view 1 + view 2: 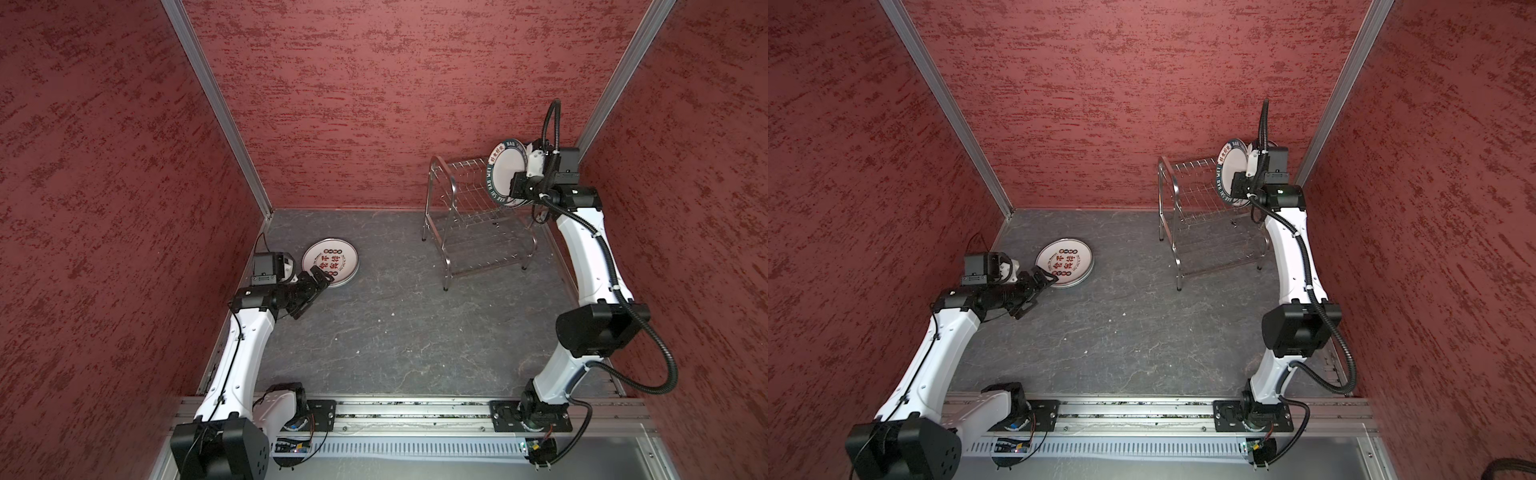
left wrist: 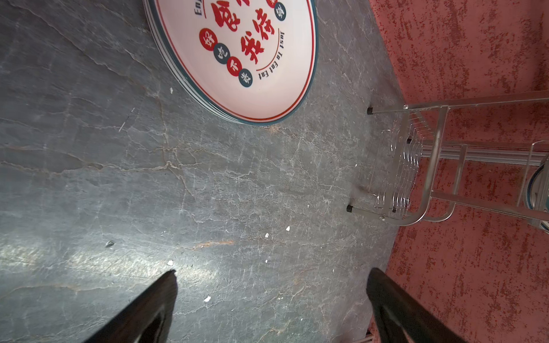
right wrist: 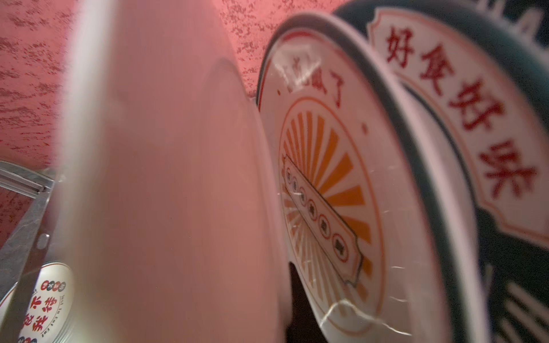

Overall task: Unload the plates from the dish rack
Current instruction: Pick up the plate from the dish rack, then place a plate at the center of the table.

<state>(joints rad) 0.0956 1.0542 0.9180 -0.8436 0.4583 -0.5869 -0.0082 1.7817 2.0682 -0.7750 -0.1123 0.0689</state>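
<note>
Fingers of the right gripper (image 1: 519,187) pinched an upright, teal-rimmed round white plate (image 1: 503,166).
Standing crosswise in the shiny steel-wire dish rack (image 1: 469,195), it looked free only upward.

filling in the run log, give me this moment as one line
phase: unloading | left gripper: open, near plate stack on table | right gripper: shut among racked plates in dish rack, held plate unclear

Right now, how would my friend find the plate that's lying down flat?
Look at the grey table, on the side away from the shiny dish rack, by the open left gripper. A plate lies flat there, topping a small pile. It shows big red Chinese characters, while the other plates stand upright in the rack.
</note>
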